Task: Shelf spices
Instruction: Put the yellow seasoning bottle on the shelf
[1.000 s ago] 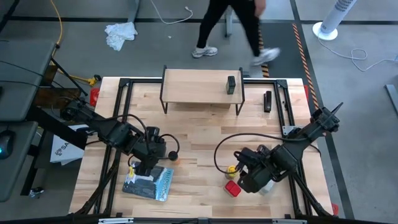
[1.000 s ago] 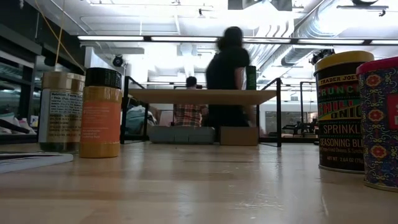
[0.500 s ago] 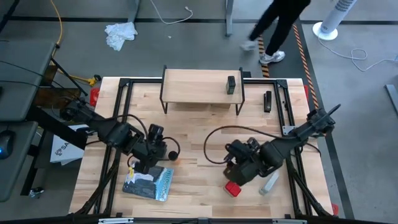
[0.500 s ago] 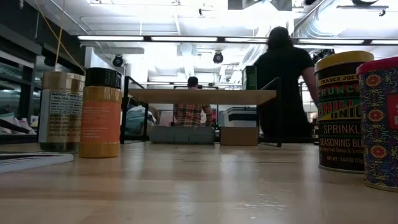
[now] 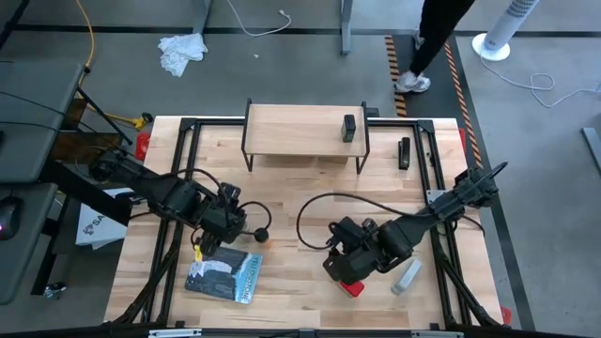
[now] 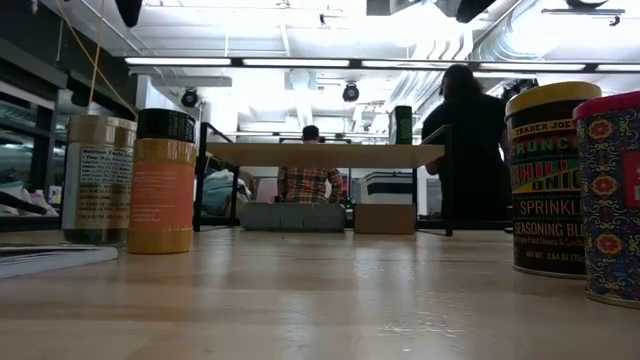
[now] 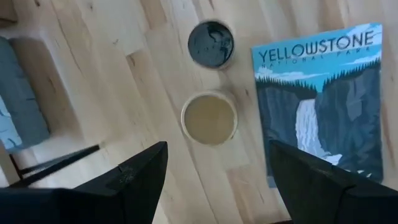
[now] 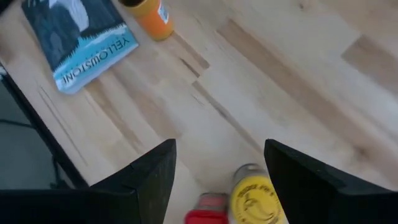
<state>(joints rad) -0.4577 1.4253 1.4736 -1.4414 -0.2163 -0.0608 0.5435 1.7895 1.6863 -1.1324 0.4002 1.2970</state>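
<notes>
since a second ago the right gripper (image 5: 335, 266) has slid left over the yellow jar (image 8: 256, 198) and red tin (image 5: 350, 286), fingers spread, empty. left gripper (image 5: 208, 242) hangs spread above the tan cylinder (image 7: 209, 118). black tin (image 5: 349, 128) stands on the shelf (image 5: 291, 130).

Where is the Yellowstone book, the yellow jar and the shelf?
Yellowstone book (image 7: 320, 102), left wrist view, middle of its cover.
yellow jar (image 8: 256, 198), right wrist view, its lid.
shelf (image 5: 296, 130), high view, plank top.
</notes>
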